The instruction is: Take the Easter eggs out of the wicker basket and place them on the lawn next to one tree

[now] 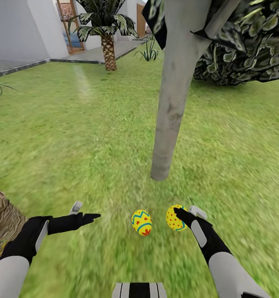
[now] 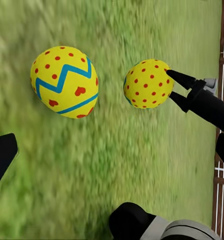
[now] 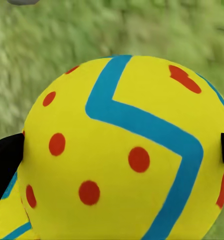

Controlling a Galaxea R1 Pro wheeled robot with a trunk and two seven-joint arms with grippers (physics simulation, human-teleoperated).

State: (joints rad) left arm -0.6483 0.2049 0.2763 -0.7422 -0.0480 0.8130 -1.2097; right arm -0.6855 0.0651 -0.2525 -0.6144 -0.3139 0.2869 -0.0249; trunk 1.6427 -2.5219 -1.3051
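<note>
Smooth glossy eggs (rough grass)

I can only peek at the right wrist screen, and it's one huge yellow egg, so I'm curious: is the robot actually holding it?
Observer: The right gripper has its fingers on either side of that Easter egg, down near the lawn. I cannot tell whether they are clamping it.
Visitor: Is that the only egg out there?
Observer: No. A second egg with a blue zigzag lies on the grass beside it, between the two arms.
Visitor: And what is the other arm doing?
Observer: The left gripper hangs open over the grass, holding nothing.
Visitor: Is a tree close by?
Observer: Yes, a pale grey tree trunk rises just beyond both eggs.
</note>
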